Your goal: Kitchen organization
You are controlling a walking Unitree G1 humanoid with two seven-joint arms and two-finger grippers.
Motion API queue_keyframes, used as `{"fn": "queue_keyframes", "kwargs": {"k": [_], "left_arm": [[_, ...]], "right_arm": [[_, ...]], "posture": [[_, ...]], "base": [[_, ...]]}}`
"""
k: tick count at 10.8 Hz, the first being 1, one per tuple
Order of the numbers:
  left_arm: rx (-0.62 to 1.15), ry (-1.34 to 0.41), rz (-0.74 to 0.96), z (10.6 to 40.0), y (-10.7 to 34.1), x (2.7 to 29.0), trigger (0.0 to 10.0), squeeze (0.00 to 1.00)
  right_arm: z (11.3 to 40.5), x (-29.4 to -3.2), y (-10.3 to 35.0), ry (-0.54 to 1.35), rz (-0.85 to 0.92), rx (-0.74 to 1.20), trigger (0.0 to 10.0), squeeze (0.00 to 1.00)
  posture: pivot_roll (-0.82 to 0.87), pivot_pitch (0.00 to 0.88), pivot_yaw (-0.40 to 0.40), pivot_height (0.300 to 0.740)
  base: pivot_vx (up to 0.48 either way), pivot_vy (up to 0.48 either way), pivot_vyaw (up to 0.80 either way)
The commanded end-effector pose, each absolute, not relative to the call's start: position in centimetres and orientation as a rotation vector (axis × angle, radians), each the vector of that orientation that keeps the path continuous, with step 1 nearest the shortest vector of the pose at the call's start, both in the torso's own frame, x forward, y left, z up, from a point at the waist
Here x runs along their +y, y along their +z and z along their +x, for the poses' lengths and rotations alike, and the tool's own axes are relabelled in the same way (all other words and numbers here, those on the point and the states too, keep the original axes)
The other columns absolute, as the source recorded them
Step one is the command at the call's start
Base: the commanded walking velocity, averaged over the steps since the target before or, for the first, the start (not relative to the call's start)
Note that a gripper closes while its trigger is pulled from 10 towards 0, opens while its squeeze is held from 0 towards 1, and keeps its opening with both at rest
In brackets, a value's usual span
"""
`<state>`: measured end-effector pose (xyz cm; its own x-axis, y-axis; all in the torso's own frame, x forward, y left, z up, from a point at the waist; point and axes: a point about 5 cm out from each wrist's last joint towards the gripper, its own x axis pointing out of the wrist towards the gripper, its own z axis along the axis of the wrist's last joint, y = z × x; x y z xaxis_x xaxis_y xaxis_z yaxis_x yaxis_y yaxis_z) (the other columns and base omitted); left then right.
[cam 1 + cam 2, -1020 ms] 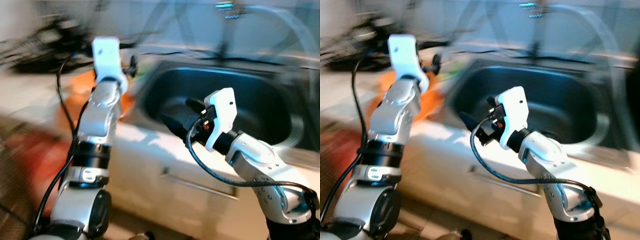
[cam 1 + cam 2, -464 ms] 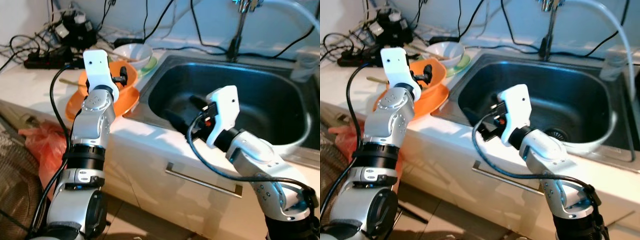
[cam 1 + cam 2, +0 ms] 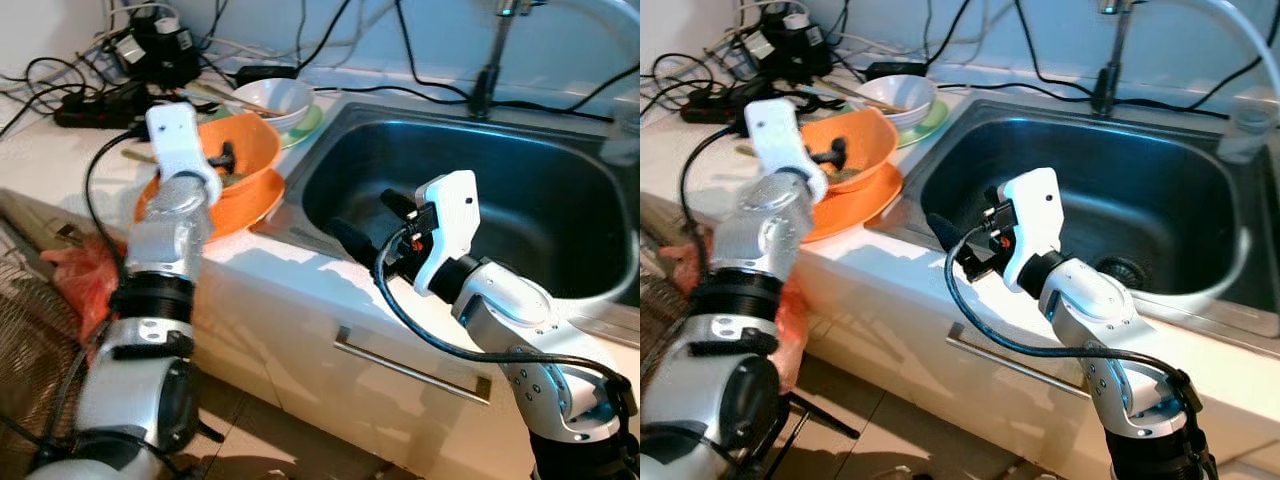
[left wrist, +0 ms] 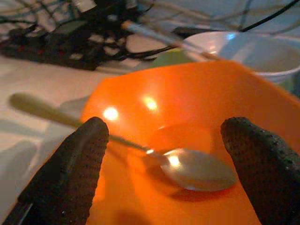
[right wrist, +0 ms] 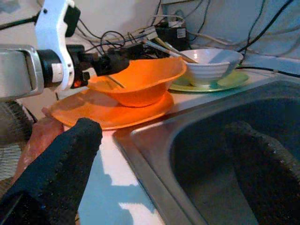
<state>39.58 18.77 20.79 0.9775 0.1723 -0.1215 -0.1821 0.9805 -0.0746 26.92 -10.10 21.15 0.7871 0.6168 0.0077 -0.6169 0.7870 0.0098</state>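
An orange bowl (image 3: 250, 148) sits on an orange plate (image 3: 255, 205) on the counter left of the sink (image 3: 520, 200). A metal spoon (image 4: 187, 171) lies in the bowl, its handle over the rim. My left gripper (image 3: 226, 157) reaches over the bowl's near rim, open, with the spoon between and below its fingers (image 4: 82, 159). Behind stands a white bowl (image 3: 272, 97) on a green plate (image 3: 308, 124). My right gripper (image 3: 368, 222) hangs open over the sink's left edge, holding nothing.
A power strip and tangled cables (image 3: 150, 60) lie at the back of the counter. The faucet (image 3: 490, 70) rises behind the sink, and a cup (image 3: 1248, 125) stands at its right. A red bag (image 3: 75, 275) and a wire basket (image 3: 30, 350) are low on the left.
The view has swung and sharpened after blur. My left arm has leaned leftward and lower, its gripper still at the orange bowl. The right arm holds its pose.
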Motion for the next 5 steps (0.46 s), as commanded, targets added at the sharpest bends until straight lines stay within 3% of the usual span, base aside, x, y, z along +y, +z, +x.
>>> {"fn": "queue_keyframes", "kwargs": {"k": [1, 5], "left_arm": [[0.113, 0.197, -0.096, 39.8, 21.2, 19.2, 10.0, 0.0], [0.183, 0.206, -0.11, 40.8, 21.5, 20.3, 10.0, 0.0]], "right_arm": [[26.6, -9.8, 21.4, 0.676, 0.009, -0.023, 10.0, 0.0], [26.0, -9.4, 21.3, 0.675, 0.004, -0.016, 10.0, 0.0]], "posture": [[-0.08, 0.0, 0.097, 0.74], [-0.09, 0.0, 0.11, 0.74]], "base": [[0.0, 0.0, 0.0], [0.0, 0.0, 0.0]]}}
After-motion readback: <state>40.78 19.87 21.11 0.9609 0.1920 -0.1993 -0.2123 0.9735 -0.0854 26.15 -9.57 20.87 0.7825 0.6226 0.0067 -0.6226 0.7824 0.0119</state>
